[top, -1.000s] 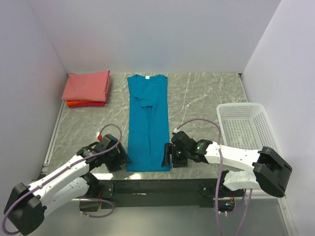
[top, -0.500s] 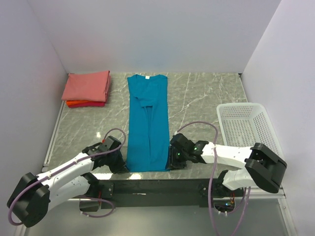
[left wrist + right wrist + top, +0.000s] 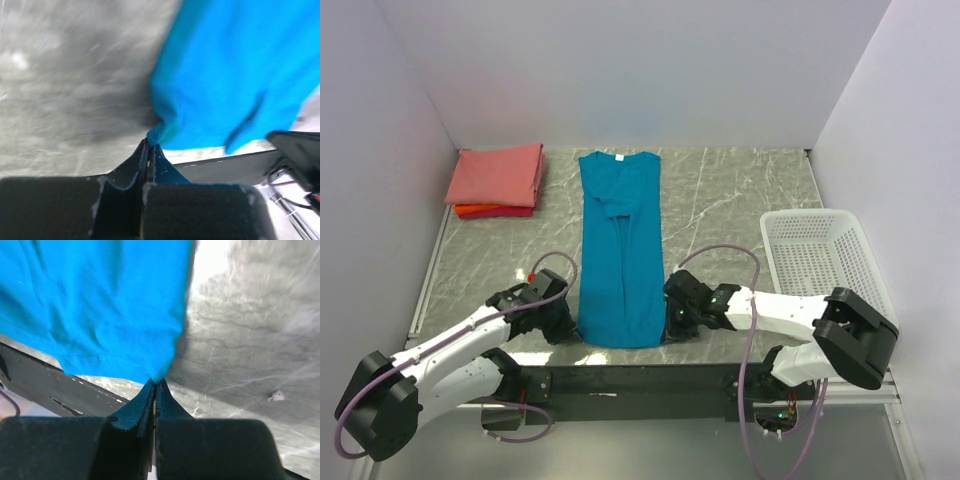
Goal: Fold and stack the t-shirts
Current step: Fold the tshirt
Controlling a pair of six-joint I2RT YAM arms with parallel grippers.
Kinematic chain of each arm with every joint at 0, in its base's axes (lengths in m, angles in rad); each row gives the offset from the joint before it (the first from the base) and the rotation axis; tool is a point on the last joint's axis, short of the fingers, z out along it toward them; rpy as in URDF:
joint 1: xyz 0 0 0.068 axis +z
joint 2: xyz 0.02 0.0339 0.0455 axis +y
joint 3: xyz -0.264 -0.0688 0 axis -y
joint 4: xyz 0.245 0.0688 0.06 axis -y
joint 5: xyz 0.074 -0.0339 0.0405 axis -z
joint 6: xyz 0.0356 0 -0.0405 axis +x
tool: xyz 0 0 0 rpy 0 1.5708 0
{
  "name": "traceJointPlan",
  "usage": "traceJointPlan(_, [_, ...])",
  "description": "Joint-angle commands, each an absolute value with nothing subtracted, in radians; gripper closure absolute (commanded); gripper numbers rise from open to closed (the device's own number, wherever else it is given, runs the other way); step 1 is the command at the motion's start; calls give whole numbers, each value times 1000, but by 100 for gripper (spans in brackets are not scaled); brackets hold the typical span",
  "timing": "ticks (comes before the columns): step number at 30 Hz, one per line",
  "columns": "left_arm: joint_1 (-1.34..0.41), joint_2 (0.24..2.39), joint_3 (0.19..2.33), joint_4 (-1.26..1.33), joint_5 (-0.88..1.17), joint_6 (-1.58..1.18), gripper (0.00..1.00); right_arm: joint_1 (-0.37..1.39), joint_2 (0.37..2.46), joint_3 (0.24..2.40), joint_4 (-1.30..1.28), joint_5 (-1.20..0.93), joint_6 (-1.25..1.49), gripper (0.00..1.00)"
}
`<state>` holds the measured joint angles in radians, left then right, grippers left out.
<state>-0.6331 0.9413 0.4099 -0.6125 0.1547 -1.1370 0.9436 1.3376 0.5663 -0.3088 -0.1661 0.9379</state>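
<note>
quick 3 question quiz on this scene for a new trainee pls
1. True or false: the left gripper and right gripper are each shut on a near hem corner of the teal t-shirt.
2. Where are the folded shirts? A far left, B near right, C under the teal t-shirt.
3. Fill in: the white basket is on the robot's ____ side.
Key: 1 true; 2 A; 3 right.

Grey marble table (image 3: 740, 200), plain white walls (image 3: 640, 70)
</note>
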Motion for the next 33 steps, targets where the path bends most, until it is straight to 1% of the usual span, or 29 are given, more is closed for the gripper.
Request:
traceJointPlan(1, [-635,937,538,-594,58,-1095,100,934,1286,649,-370,-66,879,100])
traceJointPlan(3, [-632,960,587,-586,8,-1088,99,916,1281,698,-396,-31,845,100])
traceJointPlan(5, [-615,995,618,-568,2,-1078,99,893,1284,739,-394,-9,812,100])
traceJointPlan(6, [-608,1008,642,-524,-52,-1074,99,859,1293,753,-391,-2,801,100])
traceJointPlan(8, [-575,1044,672,-479,-81,-1059,99,828,1305,808,-382,26,766,100])
traceJointPlan(11, [-520,1092,729,-394,-81,-1028,99,786,1338,897,-356,86,709,100])
traceJointPlan(14, [-485,1195,790,-315,-72,-987,99,750,1396,989,-335,126,663,100])
traceJointPlan(17, [-460,1288,903,-304,-109,-965,99,709,1495,1084,-331,140,634,100])
traceJointPlan(20, [-439,1353,951,-279,-136,-951,99,674,1560,1185,-351,153,611,100])
traceJointPlan(25, [-402,1446,1045,-290,-153,-928,99,617,1689,1325,-396,129,574,100])
traceJointPlan(33, [-365,1594,1127,-261,-104,-899,99,555,1837,1437,-402,43,552,100])
